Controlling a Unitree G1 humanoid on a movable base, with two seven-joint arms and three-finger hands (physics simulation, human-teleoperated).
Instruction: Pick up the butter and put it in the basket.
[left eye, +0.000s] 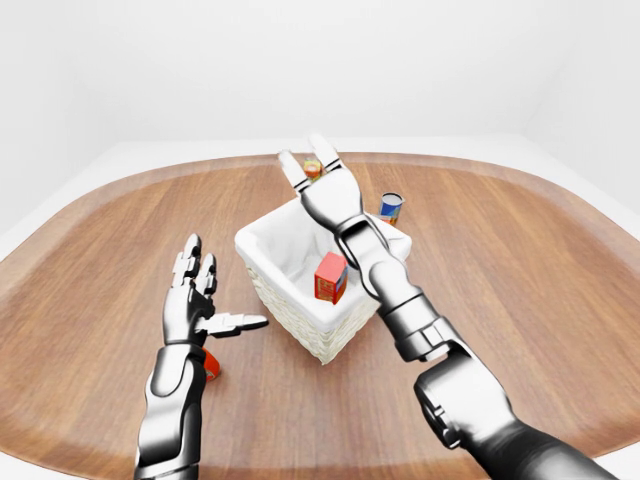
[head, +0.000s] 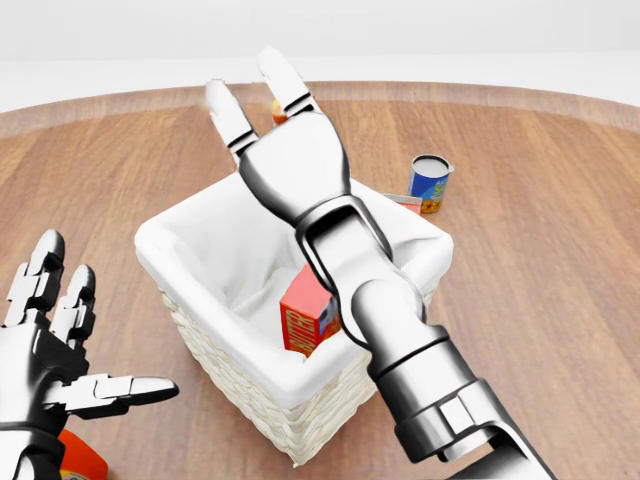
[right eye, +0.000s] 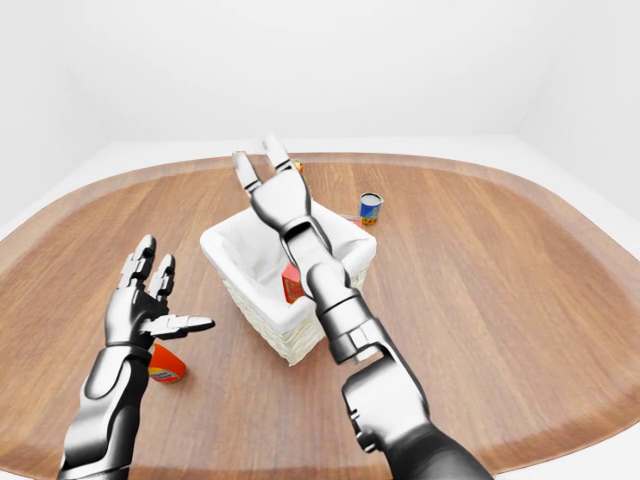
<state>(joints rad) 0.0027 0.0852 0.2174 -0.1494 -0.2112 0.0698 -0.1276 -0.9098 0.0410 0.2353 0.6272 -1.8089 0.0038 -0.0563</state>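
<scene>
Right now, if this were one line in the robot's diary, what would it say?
butter: inside basket | right hand: open, empty, raised above basket | left hand: open, beside basket | task: looks done

1. The right hand (head: 290, 150) is raised high near the top centre of the head view, palm side turned away, its fingers (head: 228, 112) spread and pointing up, gripping nothing.
2. Its forearm slants down to the bottom right of that view.
3. The left hand (head: 50, 350) is at the lower left, fingers splayed upward, thumb pointing right, empty.
</scene>
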